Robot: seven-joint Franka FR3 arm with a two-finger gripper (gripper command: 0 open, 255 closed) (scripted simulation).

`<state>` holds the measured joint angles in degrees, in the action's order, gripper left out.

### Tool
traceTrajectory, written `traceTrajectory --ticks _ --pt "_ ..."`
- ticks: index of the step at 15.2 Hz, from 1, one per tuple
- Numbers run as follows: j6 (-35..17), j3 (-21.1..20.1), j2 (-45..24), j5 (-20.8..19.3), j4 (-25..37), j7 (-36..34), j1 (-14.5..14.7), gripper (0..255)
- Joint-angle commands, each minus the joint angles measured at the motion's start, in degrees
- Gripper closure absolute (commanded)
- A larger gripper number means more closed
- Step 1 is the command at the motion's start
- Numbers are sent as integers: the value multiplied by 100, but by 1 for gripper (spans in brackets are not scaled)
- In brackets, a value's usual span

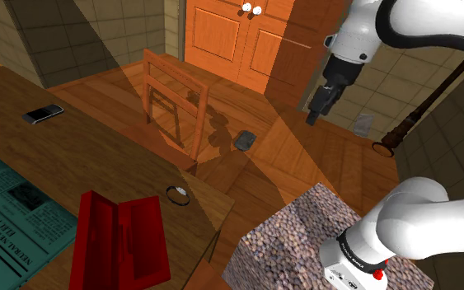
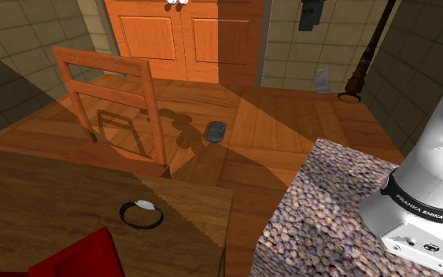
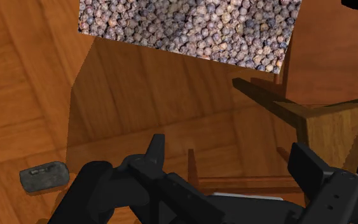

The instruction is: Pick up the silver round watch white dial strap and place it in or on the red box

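The hand (image 1: 313,118) hangs high over the wooden floor, well apart from the table (image 1: 98,156). In the wrist view its fingers (image 3: 156,153) stand wide apart with nothing between them: empty! Out from there, the watch (image 1: 178,194) lies flat near the table's corner, a dark ring with a pale dial, just beside the red box (image 1: 119,243). The reach comes first, I'd say. Swing across, come straight down over the ring, straddle one side of the strap rather than the whole loop, and close gently so it doesn't skid. Any writing? "FRANKA EMIKA" on the arm's base (image 2: 416,208); the teal newspaper (image 1: 16,216) carries print I can't make out.
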<state>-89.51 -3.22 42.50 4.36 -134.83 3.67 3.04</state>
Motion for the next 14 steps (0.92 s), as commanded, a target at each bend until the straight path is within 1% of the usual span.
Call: traceTrajectory --ticks 1,8,14 --pt "-294 -209 -162 91 -82 -125 95 0" --pt "-1217 -999 -942 314 -72 -641 405 0" --pt "-1956 -1681 -1835 271 183 -1144 577 0"
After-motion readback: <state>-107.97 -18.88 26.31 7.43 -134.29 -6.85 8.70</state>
